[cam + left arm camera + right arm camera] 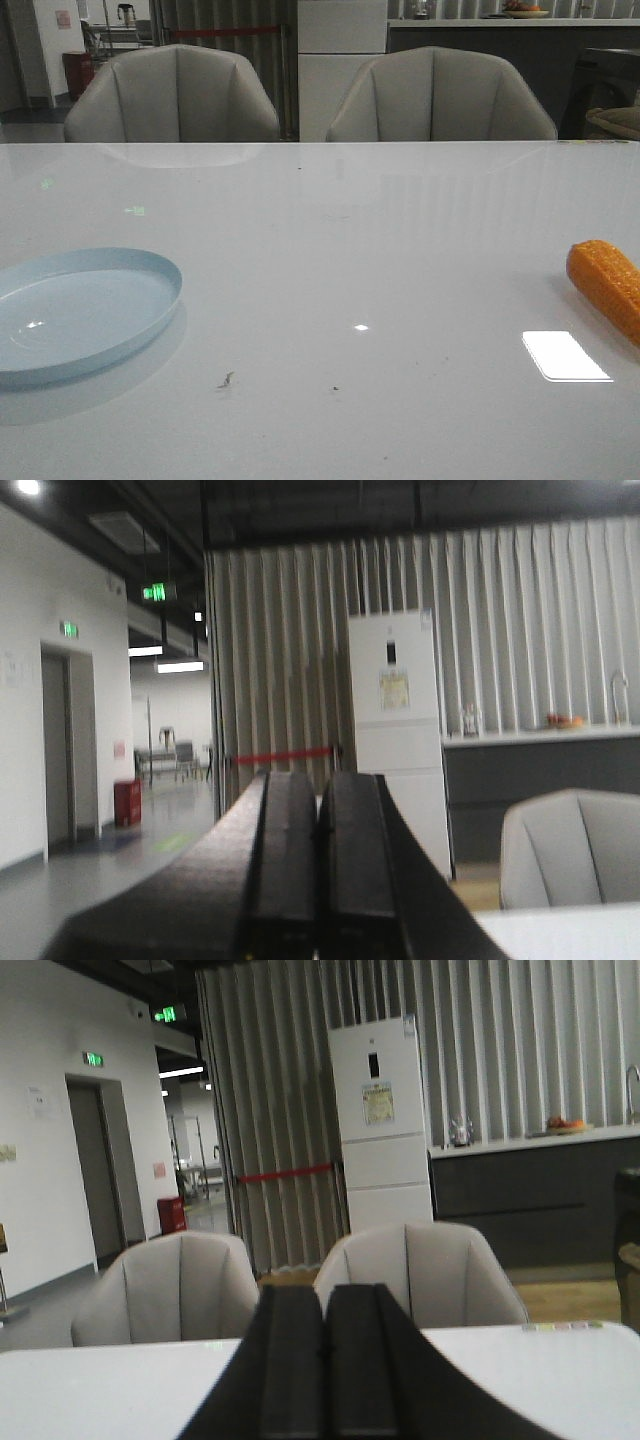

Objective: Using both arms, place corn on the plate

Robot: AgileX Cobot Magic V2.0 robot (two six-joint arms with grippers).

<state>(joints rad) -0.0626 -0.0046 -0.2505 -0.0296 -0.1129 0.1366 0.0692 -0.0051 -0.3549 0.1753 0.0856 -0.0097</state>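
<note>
Nearest the front camera: bare white surface (320,420), glossy, with a couple of dark specks and a bright window reflection toward the right. Largest thing in view; carries both task items.

Plate (80,310), pale blue, shallow, sits at the left edge, partly cut off by the frame. Nothing on it.

Corn (608,285), orange, lies at the far right edge, also partly cut off, well apart from the plate. Judged: the spread suits a two-arm job, corn on the right arm's side, plate on the left's.

Two grey chairs (175,95) stand beyond the far edge.

Left end effector (318,870): fingers pressed together, holding nothing; its wrist camera looks out level at the room. Right end effector (322,1360): fingers likewise together, empty, pointing across toward the chairs. Neither arm shows in the front view. Judged: both moving, task not begun; corn untouched.
</note>
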